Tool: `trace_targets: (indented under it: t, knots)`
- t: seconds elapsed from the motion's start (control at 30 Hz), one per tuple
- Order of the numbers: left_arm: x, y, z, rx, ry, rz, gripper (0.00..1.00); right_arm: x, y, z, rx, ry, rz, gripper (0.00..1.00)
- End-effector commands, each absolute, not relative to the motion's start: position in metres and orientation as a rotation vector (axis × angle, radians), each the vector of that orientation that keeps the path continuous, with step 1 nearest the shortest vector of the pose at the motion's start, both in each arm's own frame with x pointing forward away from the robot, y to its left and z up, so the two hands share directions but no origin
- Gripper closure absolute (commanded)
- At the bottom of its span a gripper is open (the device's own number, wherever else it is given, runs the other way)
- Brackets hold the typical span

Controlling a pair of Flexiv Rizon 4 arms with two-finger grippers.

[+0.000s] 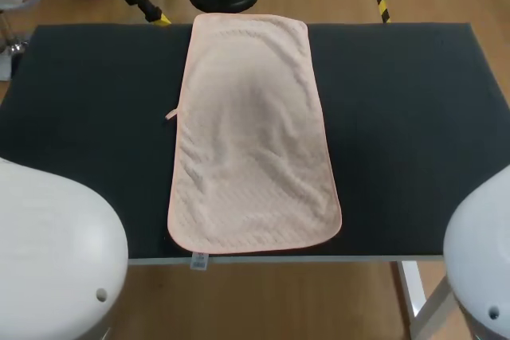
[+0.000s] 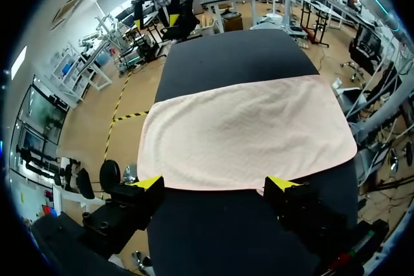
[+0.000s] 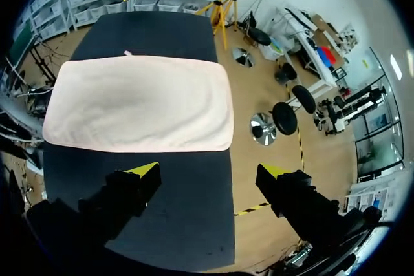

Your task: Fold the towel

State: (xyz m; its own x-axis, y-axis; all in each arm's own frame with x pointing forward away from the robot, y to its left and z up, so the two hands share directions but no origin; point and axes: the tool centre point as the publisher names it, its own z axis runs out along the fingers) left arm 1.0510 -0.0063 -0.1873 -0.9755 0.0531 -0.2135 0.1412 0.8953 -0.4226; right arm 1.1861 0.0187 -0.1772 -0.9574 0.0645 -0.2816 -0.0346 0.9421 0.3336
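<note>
The towel (image 1: pixel 251 133) lies flat and unfolded in the middle of the table (image 1: pixel 88 117). Its long axis runs from the near edge to the far edge, and its short ends reach both. The far end looks to lap a little over the far edge. The near end spreads slightly wider than the far one. Broad strips of bare table lie along both long sides.

Only the head view shows a small label (image 1: pixel 199 260) hanging below the near edge at the towel's near left corner. It alone also shows the white shells of the left arm (image 1: pixel 56 252) and right arm (image 1: pixel 478 252) at the near corners. A small tab (image 1: pixel 170 115) sticks out from the towel's left long side. The right wrist view shows it too, on the long side away from that gripper.

The wrist views show the fingers plainly. The left gripper (image 2: pixel 217 185) hangs above the table's left part with its fingers spread wide and nothing between them. The towel's long side lies just ahead of its yellow tips. The right gripper (image 3: pixel 208 171) hangs above the right part, also spread wide and holding nothing. A strip of bare table lies between its tips and the towel. In both wrist views the towel lies crosswise to the fingers.
</note>
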Motion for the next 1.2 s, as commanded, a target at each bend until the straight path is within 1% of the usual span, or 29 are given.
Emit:
trace_targets:
  t: [0.03, 0.5, 0.73, 0.93, 1.13, 1.2]
  knots:
    - [1.051, -0.006, -0.187, 0.151, 2.868, -0.66, 0.0, 1.189, 0.021, -0.172, 0.027, 2.861, 0.401, 0.0]
    - [1.051, -0.006, -0.187, 0.151, 2.868, -0.66, 0.0, 1.189, 0.024, -0.174, 0.031, 2.867, 0.391, 0.0]
    - [1.051, -0.006, -0.187, 0.151, 2.868, -0.66, 0.0, 1.149, 0.044, -0.182, 0.112, 2.868, 0.471, 0.0]
    - [1.051, -0.006, -0.187, 0.151, 2.868, -0.66, 0.0, 1.126, 0.056, -0.204, 0.133, 2.912, 0.397, 0.0]
    - [1.051, -0.006, -0.187, 0.151, 2.868, -0.66, 0.0, 1.105, 0.066, -0.229, 0.066, 2.936, 0.407, 0.0]
    - [1.048, -0.008, -0.201, 0.147, 2.893, -0.639, 0.0, 1.1, 0.069, -0.237, 0.032, 2.95, 0.385, 0.0]
